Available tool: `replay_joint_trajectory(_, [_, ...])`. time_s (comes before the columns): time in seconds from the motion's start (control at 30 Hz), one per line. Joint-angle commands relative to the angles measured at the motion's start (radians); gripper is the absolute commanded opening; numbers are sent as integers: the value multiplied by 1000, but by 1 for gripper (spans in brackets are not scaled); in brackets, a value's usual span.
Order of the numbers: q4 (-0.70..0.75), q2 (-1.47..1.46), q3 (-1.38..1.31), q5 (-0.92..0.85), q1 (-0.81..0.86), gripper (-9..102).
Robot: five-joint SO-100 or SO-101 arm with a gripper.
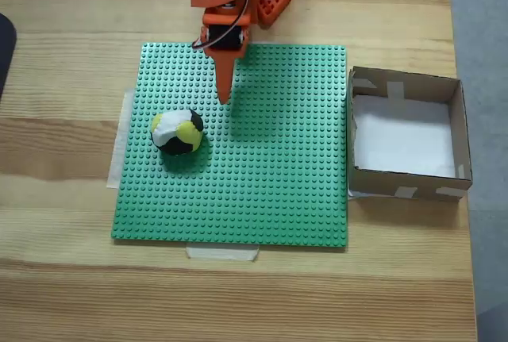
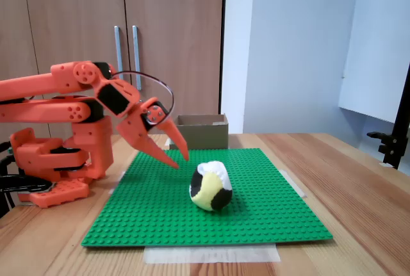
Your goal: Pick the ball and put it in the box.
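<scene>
I'm hovering my gripper [image 2: 179, 159] above the green studded baseplate [image 1: 278, 183], jaws parted a little and holding nothing; the ball [image 1: 178, 132] is sitting on that baseplate just beside my fingertips, apart from them, far from the cardboard box [image 1: 458, 132] off the plate's other edge. It's looking soft, light and squashy, a patchwork of yellow, white and black, so I'm planning to straddle its widest middle and squeeze gently.

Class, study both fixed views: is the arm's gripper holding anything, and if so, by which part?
Nothing is held. The gripper hangs above the green baseplate, apart from the ball, which rests on the plate untouched.
</scene>
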Motion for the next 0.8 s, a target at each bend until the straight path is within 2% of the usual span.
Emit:
replay_joint_trajectory(0.0, [48, -58, -129, 9, -3, 13])
replay_joint_trajectory(0.27, [77, -290, -351, 17, 9, 14])
replay_joint_trajectory(0.77, [204, -732, -672, 37, 225, 21])
